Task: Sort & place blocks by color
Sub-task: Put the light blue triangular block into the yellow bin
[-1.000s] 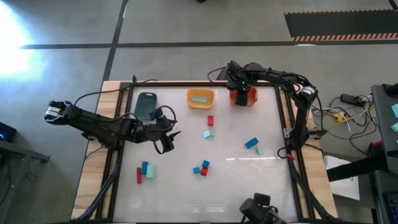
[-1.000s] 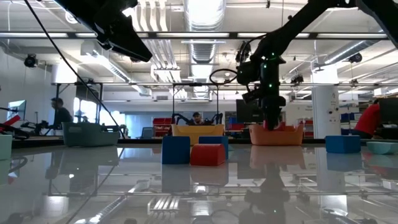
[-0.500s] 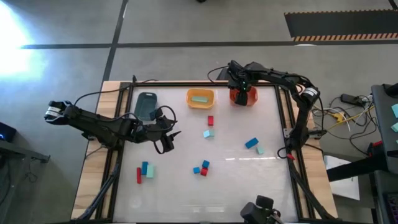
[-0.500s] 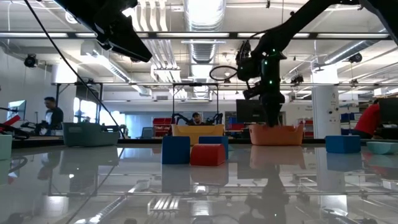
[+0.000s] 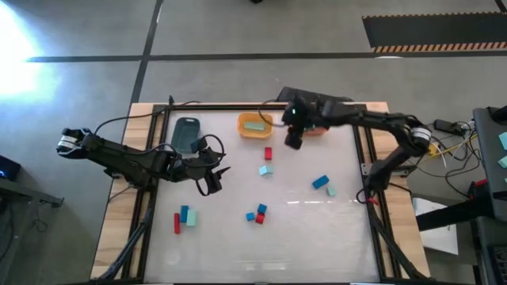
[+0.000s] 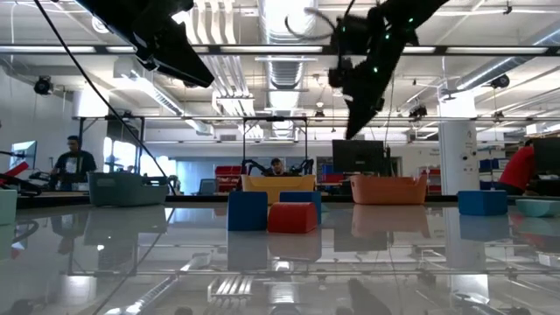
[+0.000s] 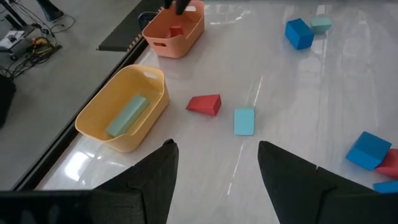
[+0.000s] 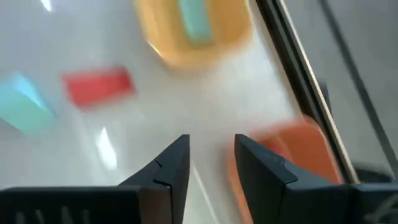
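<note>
Loose blocks lie flat on the white table (image 5: 348, 237): a red block (image 5: 268, 153) and a teal one (image 5: 265, 169) mid-table, a blue (image 5: 320, 182) and teal pair to the right, a blue-and-red cluster (image 5: 257, 214) nearer, and a red, blue and teal group (image 5: 184, 218) near left. A teal bar (image 7: 127, 115) lies in the yellow bin (image 5: 255, 125), and a red block (image 7: 176, 31) in the orange-red bin (image 7: 174, 31). My right gripper (image 5: 293, 141) hangs open above the table between the orange-red bin and the red block (image 8: 99, 85). My left gripper (image 5: 212, 180) waits open at the left.
A grey bin (image 5: 188, 134) stands at the far left next to the yellow bin, and the orange-red bin (image 5: 318, 128) is partly under my right arm. A black frame (image 5: 364, 158) edges the table. People show in the room beyond in the low view.
My right gripper has risen out of the orange-red bin and swung toward the table's left and near side, ending high above the table near the red block. The blocks on the table and my left arm have stayed still.
</note>
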Robot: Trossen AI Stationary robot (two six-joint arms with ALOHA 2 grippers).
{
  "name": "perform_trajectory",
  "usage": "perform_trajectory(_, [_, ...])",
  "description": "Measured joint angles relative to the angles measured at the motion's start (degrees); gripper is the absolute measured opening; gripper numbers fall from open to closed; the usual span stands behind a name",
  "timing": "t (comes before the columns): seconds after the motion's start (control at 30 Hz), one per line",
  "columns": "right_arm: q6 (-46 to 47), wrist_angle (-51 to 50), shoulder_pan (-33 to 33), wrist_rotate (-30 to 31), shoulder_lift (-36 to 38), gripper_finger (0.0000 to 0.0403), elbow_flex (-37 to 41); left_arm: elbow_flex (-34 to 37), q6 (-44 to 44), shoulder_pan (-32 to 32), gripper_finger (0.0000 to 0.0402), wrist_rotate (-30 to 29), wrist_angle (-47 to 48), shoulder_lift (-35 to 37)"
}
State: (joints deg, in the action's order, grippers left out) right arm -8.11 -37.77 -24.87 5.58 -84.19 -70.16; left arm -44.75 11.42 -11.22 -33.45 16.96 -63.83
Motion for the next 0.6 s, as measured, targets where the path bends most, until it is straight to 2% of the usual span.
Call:
perform_trajectory(0.2, [4.8, 18.87, 10.25, 0.37, 3.46, 0.0092, 9.31, 0.0, 0.06, -0.01, 0.0205, 0.0, -0.14, 0.0])
perform_trajectory(0.4, [8.31, 35.53, 17.56, 0.44, 1.91, 0.0072, 16.36, 0.0, 0.13, -0.01, 0.0205, 0.0, -0.5, 0.01])
perform_trajectory(0.6, [8.67, 39.4, 21.26, 0.5, -1.34, 0.0058, 16.55, 0.0, 0.15, 0.0, 0.0205, -0.01, -1.63, 0.02])
